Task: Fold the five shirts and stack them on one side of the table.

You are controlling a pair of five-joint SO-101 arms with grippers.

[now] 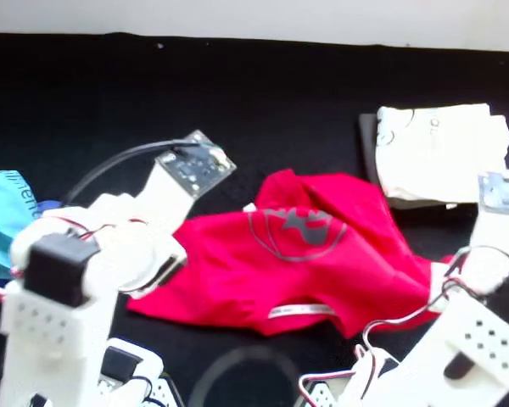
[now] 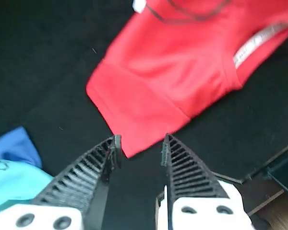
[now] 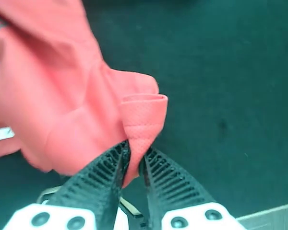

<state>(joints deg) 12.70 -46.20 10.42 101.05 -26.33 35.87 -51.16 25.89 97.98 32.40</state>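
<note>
The left gripper (image 2: 140, 147) gapes empty by the left sleeve of the one red shirt (image 1: 322, 271), mid-table. The right gripper (image 3: 134, 154) is clamped on its right edge. One turquoise shirt (image 1: 4, 216) lies left, one folded white shirt (image 1: 437, 148) far right.

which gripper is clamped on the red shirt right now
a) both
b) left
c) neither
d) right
d: the right gripper is shut on a folded edge of the red shirt, while the left gripper stands open at the end of a sleeve, not closed on it.
</note>
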